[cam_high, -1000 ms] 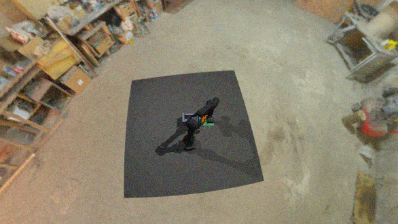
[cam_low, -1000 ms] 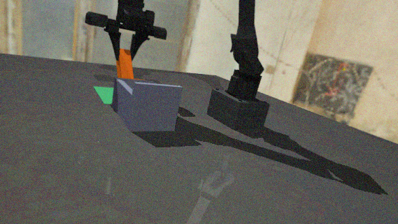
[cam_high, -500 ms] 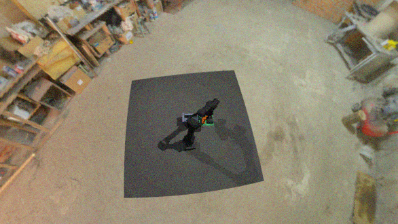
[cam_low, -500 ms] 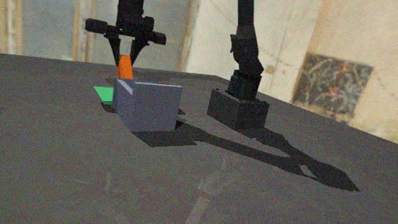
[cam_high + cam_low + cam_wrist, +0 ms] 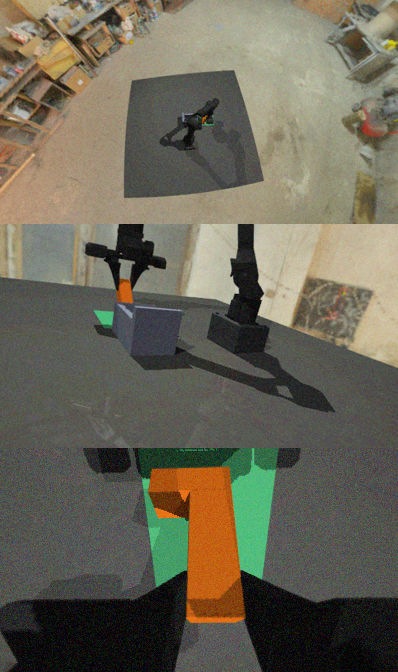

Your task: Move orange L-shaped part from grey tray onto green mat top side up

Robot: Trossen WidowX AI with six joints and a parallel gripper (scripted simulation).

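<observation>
The orange L-shaped part (image 5: 204,119) (image 5: 125,292) (image 5: 212,538) is out of its pocket. My gripper (image 5: 125,287) (image 5: 212,577) is shut on the end of its long bar. The bar slants steeply down from the fingers, with the L-shaped end lowest. In the wrist view that end appears over the green mat (image 5: 208,125) (image 5: 104,317) (image 5: 256,523). The grey tray (image 5: 183,115) (image 5: 154,330) hides the part's lower end in the exterior view, so I cannot tell whether it touches the mat.
The tray stands right beside the mat, its high wall close to the held part. The robot's base (image 5: 238,334) stands on the dark table top (image 5: 153,176) (image 5: 85,387). Shadows of the arm fall across the table top and part of the mat.
</observation>
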